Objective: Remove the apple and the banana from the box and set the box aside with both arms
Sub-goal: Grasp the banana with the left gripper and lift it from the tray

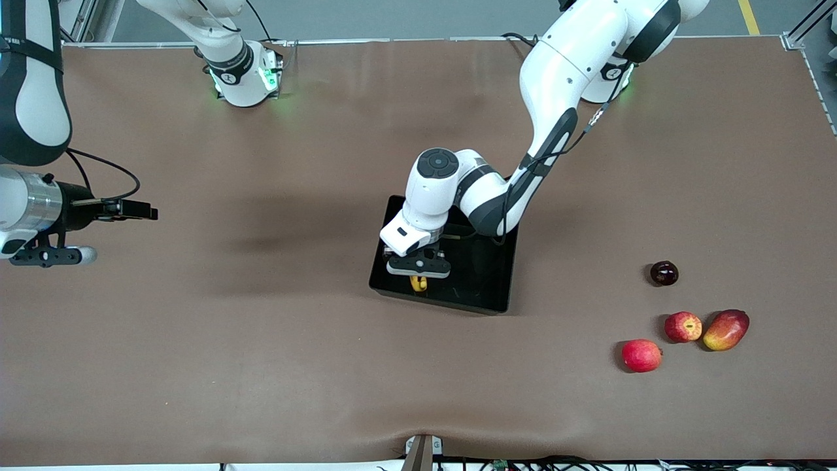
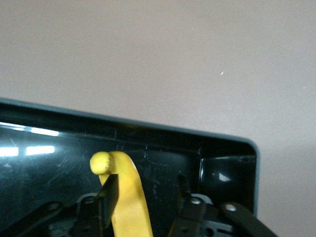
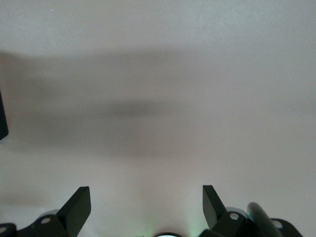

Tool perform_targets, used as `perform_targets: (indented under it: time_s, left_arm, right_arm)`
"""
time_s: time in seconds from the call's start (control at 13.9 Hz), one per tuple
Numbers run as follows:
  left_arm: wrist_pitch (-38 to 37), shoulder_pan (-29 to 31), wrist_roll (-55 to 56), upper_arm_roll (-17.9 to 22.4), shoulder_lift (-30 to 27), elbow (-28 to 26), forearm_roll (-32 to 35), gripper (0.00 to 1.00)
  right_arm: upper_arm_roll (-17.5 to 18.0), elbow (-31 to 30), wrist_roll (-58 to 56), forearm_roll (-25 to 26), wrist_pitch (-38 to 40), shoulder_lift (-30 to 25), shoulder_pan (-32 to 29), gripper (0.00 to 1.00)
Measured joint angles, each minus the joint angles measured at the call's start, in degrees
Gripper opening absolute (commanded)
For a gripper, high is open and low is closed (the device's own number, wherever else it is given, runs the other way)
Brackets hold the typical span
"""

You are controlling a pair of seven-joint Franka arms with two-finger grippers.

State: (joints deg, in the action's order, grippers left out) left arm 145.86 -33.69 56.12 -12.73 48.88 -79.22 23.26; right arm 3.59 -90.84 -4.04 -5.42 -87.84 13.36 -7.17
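Black glossy open-top bin (image 1: 484, 288) near the middle of the brown surface (image 1: 261, 340), the chosen landmark here. Left gripper (image 1: 418, 273) down inside the bin, at the wall nearest the front camera and toward the right arm's end. Banana (image 2: 129, 197) between its fingers (image 2: 111, 192), one finger against the peel, the other standing off with a clear gap: parted, no firm grip visible. Yellow tip of the banana poking out below the gripper in the front view, inside the bin; whether resting on the bin floor, cannot tell.

Right gripper (image 3: 146, 206) waiting well away from the bin, over bare surface at the right arm's end, fingers spread wide, nothing between them.

Four fruits grouped well away from the bin, toward the left arm's end. Streaked red apple (image 1: 683, 326) nearer the front camera than the bin, touching or just beside an oval red-yellow mango (image 1: 726, 330). Plain red round fruit (image 1: 641, 355) near the apple, nearer the camera still. Small dark round fruit (image 1: 664, 273) farther from the camera than the apple, roughly level with the bin's near wall.
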Motion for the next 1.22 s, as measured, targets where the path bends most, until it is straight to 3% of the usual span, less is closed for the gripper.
perform_targets:
  time_s: [0.07, 0.93, 1.0, 1.22]
  left_arm:
    - [-0.9, -0.1, 0.0, -0.1, 0.0, -0.2, 0.0, 1.0]
    - [-3.1, -2.7, 1.8, -0.5, 2.6, -4.3, 0.0, 1.0]
    - [-3.1, -2.7, 1.9, -0.5, 2.9, -4.4, 0.0, 0.83]
    - [-3.1, -2.7, 1.9, -0.5, 3.2, -4.1, 0.0, 0.12]
  right_arm:
    - [0.2, 0.3, 0.1, 0.0, 0.1, -0.1, 0.4, 1.0]
    - [0.4, 0.6, 2.2, -1.5, 0.2, -0.3, 2.3, 1.0]
    - [0.4, 0.6, 2.2, -1.5, 0.2, -0.3, 2.4, 1.0]
    - [0.4, 0.6, 2.3, -1.5, 0.2, -0.3, 2.4, 1.0]
